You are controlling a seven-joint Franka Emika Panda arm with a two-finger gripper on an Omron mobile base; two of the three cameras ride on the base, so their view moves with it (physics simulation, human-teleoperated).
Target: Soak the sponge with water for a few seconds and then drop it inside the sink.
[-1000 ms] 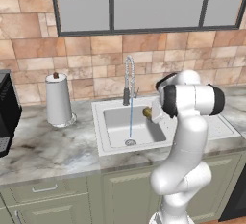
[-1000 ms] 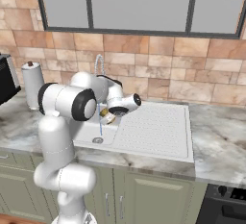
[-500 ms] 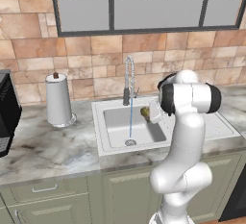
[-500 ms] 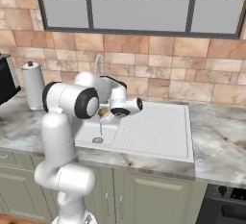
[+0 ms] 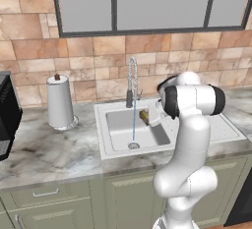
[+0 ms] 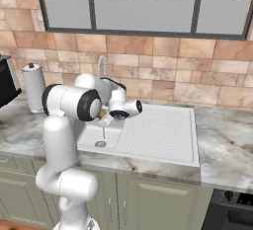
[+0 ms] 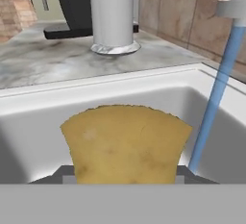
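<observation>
**Sponge held over the basin, just beside the stream**

I see the white sink [image 5: 110, 139] set in the marble counter [image 5: 44, 154], with the paper towel roll [image 5: 60, 102] standing well to its left. From the tall faucet [image 5: 131, 78] the water [image 5: 134, 122] falls straight to the drain. My claw [image 5: 147, 116] is clamped on the sponge [image 7: 126, 143], above the basin's right part. The sponge sits just right of the stream; I cannot tell whether they touch.

Open basin [image 5: 118, 125] beside faucet [image 5: 132, 78]
</observation>
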